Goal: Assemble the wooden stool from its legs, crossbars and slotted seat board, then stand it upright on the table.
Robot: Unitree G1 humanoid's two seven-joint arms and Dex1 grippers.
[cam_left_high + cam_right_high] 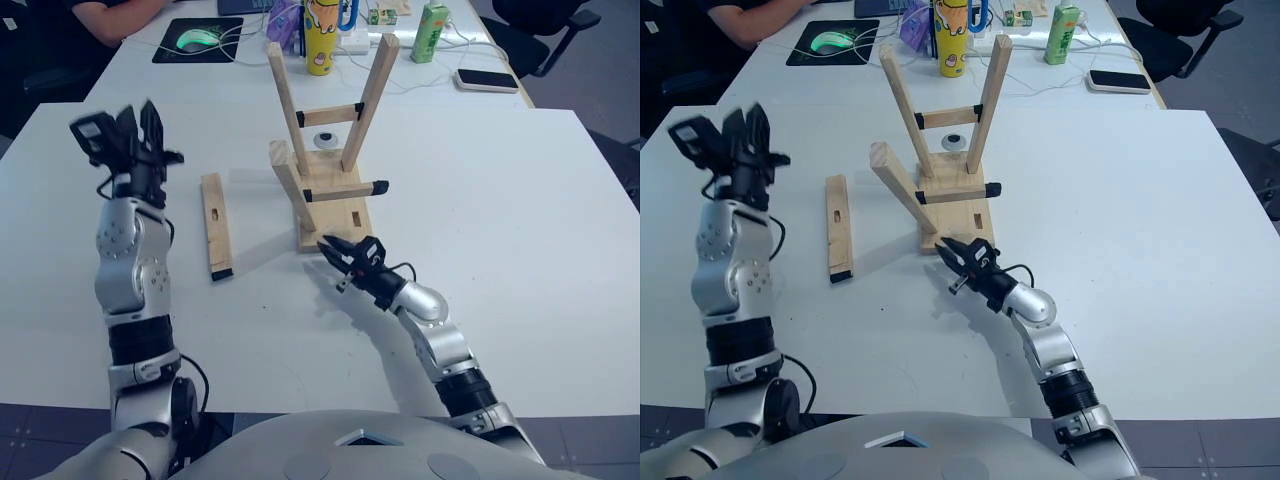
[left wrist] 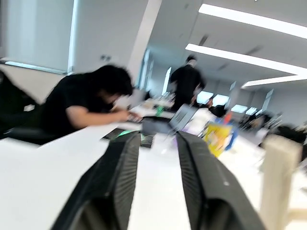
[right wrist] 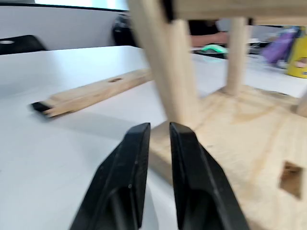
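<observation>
Last-leg step, seemingly: the upturned stool (image 1: 335, 193) is sitting on the worktop (image 1: 500, 220), its loose leg (image 1: 216, 225) lying at nine o'clock. The right tool (image 1: 333, 250), barely parted and empty, is hovering at six; the left tool (image 1: 135, 125), parted, is hanging raised, next likely grasping that leg.

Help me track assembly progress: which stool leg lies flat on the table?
The loose leg left of the seat board; the other three stand up from the board.

Both eye views look down from the head, sharing the surface (image 1: 500, 250) with the stool (image 1: 340, 192) central. The right wrist view sits low against the stool's seat board (image 3: 240, 124); the left wrist view, raised left of it, faces level outward.
</observation>
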